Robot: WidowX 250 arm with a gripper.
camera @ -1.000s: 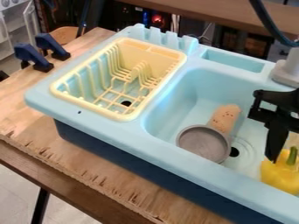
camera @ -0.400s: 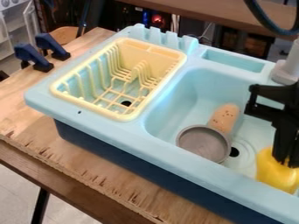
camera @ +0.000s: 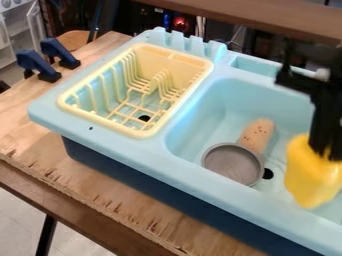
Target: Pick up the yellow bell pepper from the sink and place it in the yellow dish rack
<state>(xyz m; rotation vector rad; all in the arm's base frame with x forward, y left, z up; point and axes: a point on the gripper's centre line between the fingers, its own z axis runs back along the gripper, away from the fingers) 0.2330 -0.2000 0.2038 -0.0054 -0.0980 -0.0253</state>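
"yellow pepper [camera: 308, 175], where is it right now?"

"in the black gripper [camera: 325, 150], toward the right side of the view, held up over the light blue sink [camera: 120, 147]."

"and the jaws?"

"closed on the top of it, with the body of the pepper hanging below them."

"what else is in the basin?"

"a round gray pan [camera: 232, 165], with a tan speckled piece [camera: 256, 135] right against its far side. the dark drain hole [camera: 268, 173] is just beside the pan, between it and the pepper as seen here."

"and the left part of the sink?"

"a pale yellow dish rack [camera: 175, 57]. past that, two blue clamps [camera: 32, 62] stand on the wooden table [camera: 100, 185]."
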